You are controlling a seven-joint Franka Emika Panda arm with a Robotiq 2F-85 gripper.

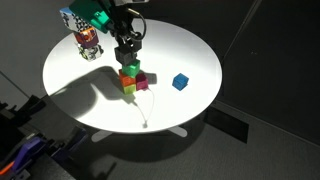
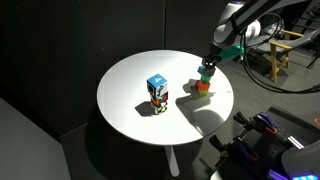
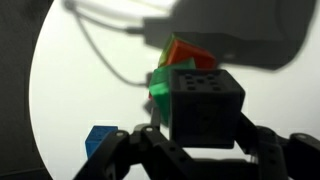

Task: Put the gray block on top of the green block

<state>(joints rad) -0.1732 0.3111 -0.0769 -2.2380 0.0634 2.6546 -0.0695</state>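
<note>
Gray block [image 3: 205, 100], pinched by end effector [image 3: 203, 142], just over green block [image 3: 158, 88]

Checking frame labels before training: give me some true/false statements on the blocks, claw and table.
1. The claw grips the small gray block. True.
2. The small blue cube touches the small bright green block. False: it stands apart on bare tabletop.
3. The table is square and black. False: it is round and white.
4. A small orange cube sits right beside the small bright green block. True.
</note>
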